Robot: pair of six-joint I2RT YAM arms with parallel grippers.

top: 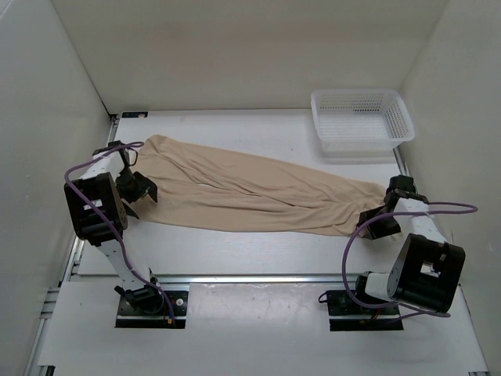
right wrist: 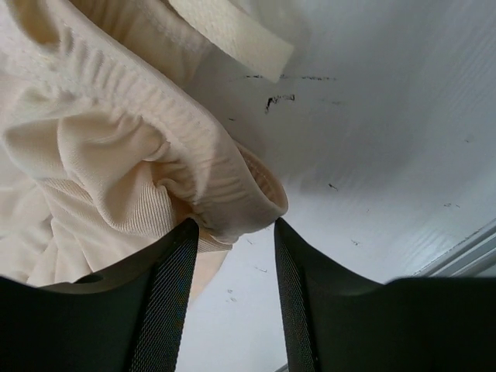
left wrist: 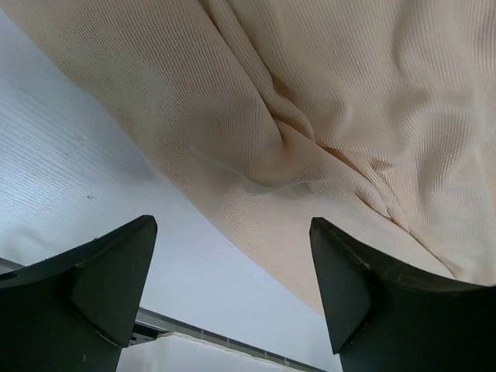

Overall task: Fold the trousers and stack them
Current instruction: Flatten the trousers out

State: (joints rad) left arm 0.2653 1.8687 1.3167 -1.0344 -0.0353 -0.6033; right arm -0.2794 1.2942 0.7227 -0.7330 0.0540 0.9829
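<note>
Broadly, we find the trousers [top: 250, 196] laid flat across the table [top: 235, 254], from upper left to centre right. We judge them thin, limp and light (best taken at the elastic waistband [right wrist: 194, 163]). Our left gripper [left wrist: 232, 232] stands spread wide and empty; the right gripper [right wrist: 236, 229] is half-parted about the waistband, clamping unclear.

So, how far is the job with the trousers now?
Done: the trousers lie spread flat across the table, legs side by side. In hand: the right gripper is part open around the waistband; the left gripper has its jaws open over the leg end, holding nothing. Left: no fold is made yet, so all folding and stacking remain.
</note>
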